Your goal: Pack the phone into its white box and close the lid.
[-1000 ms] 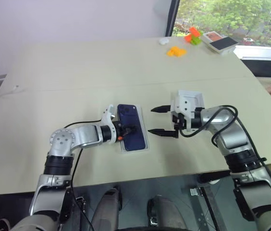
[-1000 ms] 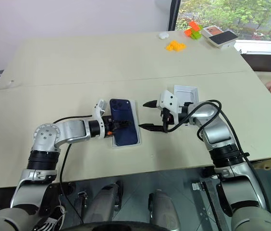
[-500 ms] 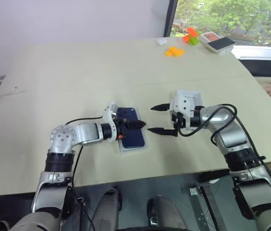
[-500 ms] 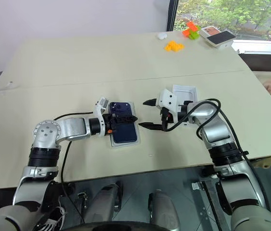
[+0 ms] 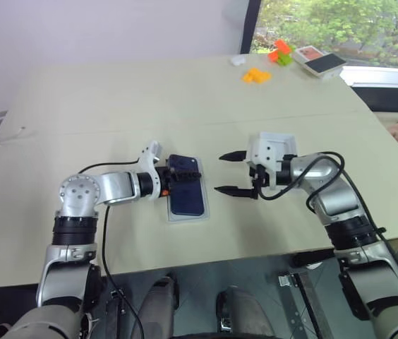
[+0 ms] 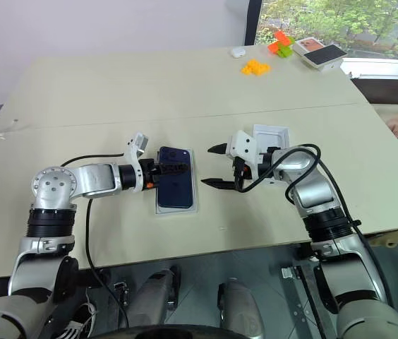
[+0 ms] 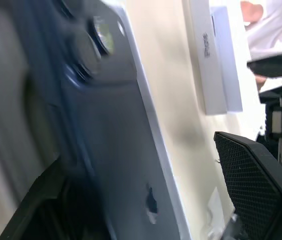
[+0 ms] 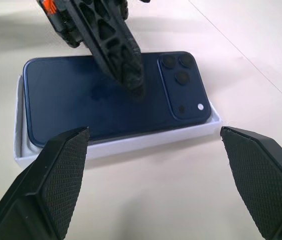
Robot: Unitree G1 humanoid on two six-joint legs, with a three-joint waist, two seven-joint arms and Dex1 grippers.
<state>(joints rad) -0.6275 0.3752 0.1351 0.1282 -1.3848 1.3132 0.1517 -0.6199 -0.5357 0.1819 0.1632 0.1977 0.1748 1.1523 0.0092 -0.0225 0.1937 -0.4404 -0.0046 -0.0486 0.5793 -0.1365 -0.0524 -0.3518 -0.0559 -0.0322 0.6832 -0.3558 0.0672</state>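
Near the table's front edge, the white box lies flat with the phone resting back-up inside it, its rim showing around the dark slab. The phone's long axis runs from the near edge toward the far edge, and its camera bump sits at the far end. The left gripper hovers over the phone's far half with its fingers spread and gripping nothing. Just beside the box, the right gripper points at it with its two black fingers wide apart and nothing between them. Behind that gripper's wrist, the lid lies on the beige table. Farther off, orange blocks, a small white object and a distant white box sit by the window.
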